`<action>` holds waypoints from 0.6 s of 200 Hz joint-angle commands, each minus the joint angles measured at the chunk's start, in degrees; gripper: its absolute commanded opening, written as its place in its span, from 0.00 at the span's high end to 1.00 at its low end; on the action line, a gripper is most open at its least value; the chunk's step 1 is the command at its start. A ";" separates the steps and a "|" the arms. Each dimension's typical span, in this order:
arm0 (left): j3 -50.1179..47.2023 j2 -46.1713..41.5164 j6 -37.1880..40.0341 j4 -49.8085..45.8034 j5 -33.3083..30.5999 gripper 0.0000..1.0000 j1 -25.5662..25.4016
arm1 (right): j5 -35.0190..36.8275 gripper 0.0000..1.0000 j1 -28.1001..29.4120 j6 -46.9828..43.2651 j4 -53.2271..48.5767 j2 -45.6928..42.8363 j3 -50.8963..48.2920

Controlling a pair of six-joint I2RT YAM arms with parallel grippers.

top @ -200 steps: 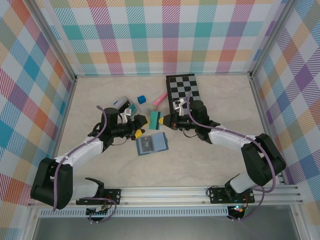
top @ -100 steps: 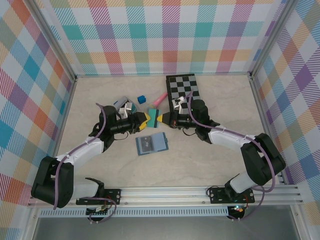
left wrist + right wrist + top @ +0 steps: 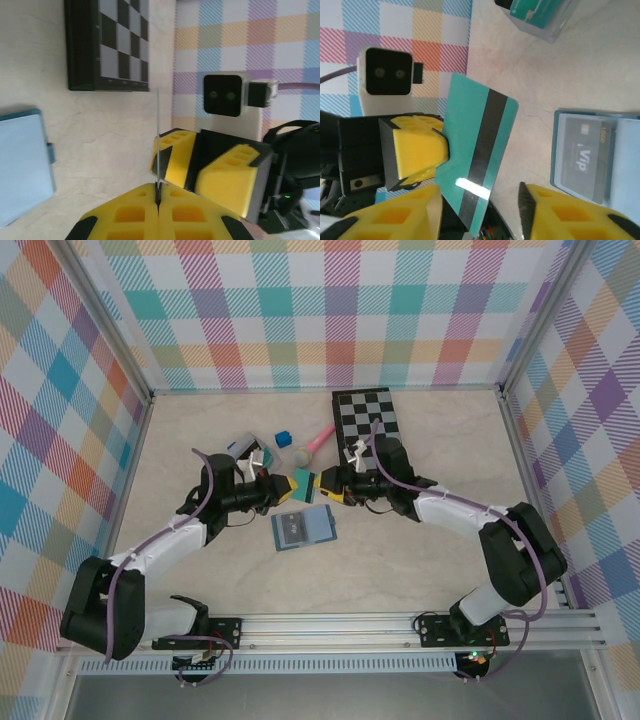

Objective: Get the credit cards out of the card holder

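Handover: we see the teal credit card (image 3: 475, 145) pass from the right gripper (image 3: 477, 202) to the left gripper (image 3: 158, 192) within the last second.
Left gripper: its yellow fingers are now pressed together on the card's edge, gripping it. A second ago they stood well apart, beside the card.
Right gripper: its jaws now stand apart on either side of the card and no longer pinch it. A moment ago they were clamped on it.
Teal card: it hangs in the air just beyond the card holder (image 3: 302, 528), on the side away from the arm bases, between the two grippers.
Card holder: it lies open on the table and has not shifted during the exchange.
Remaining card: a grey card marked VIP (image 3: 582, 150) sits tucked in a pocket of the card holder.
Meaning: we judge one card is out and safely transferred. The right arm looks free to return to the card holder for the grey card, while the left must set the teal one down away from the card holder.
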 commanded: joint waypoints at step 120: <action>39.23 8.40 58.28 -50.51 -40.64 1.00 -0.34 | 19.72 0.00 -2.91 -17.69 -25.62 -11.17 -2.75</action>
